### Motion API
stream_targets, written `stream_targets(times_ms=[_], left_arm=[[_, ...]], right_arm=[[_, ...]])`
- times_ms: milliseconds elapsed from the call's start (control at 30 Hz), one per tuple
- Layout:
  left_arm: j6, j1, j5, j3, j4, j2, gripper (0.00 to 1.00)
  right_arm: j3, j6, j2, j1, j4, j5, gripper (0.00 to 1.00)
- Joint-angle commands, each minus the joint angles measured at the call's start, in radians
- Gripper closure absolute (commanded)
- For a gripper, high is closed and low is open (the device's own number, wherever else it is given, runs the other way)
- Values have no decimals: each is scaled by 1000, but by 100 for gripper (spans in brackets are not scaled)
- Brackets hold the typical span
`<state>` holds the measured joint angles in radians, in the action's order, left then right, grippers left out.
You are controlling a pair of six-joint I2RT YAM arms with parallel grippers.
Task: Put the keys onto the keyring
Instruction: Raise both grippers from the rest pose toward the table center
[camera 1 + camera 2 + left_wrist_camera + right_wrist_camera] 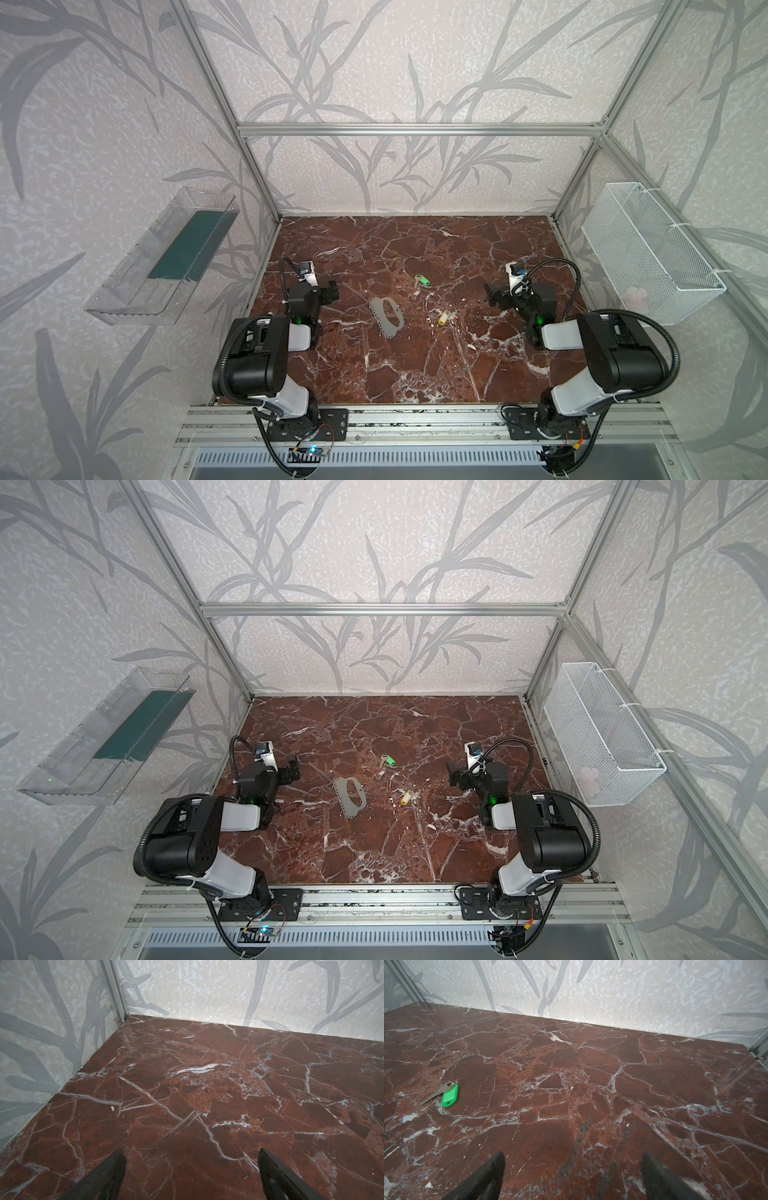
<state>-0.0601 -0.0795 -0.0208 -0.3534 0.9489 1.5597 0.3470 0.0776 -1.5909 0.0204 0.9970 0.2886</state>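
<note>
The grey metal keyring [387, 314] [350, 792] lies flat near the middle of the red marble table. A silvery key with a green tag [422, 281] [388, 760] [450, 1095] rests behind it, slightly right. The key with a yellow tag [444, 318] [406, 798] lies to the keyring's right. My left gripper [332, 291] [294, 769] [191, 1159] hovers open, left of the keyring, with nothing between its fingers. Right of the keys, my right gripper [492, 296] [454, 776] [572, 1161] is open and empty too. The left wrist view shows only bare marble.
A clear plastic bin [162, 257] [106, 739] hangs on the left wall and a white wire basket [652, 253] [602, 733] on the right wall. Aluminium frame posts [266, 208] stand at the table's back corners. Both arm bases sit on the front rail [415, 419].
</note>
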Motion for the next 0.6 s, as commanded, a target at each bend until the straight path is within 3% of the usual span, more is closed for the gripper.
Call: stream_targets(times_ms=[0, 133, 200, 333, 433, 567], left_arm=[[14, -1, -4, -17, 5, 8, 1], [17, -2, -3, -18, 4, 8, 1], [15, 4, 13, -31, -37, -17, 1], [19, 33, 98, -161, -399, -169, 1], [-104, 44, 141, -291, -648, -257, 1], [-257, 72, 122, -423, -868, -330, 1]], right_arm=[[15, 6, -1, 4, 19, -5, 1], [16, 7, -1, 4, 19, -8, 1], [14, -9, 12, 11, 13, -69, 1], [35, -32, 193, 14, -175, -167, 1], [81, -57, 343, 42, -344, -254, 1], [154, -143, 487, 46, -529, -243, 1]])
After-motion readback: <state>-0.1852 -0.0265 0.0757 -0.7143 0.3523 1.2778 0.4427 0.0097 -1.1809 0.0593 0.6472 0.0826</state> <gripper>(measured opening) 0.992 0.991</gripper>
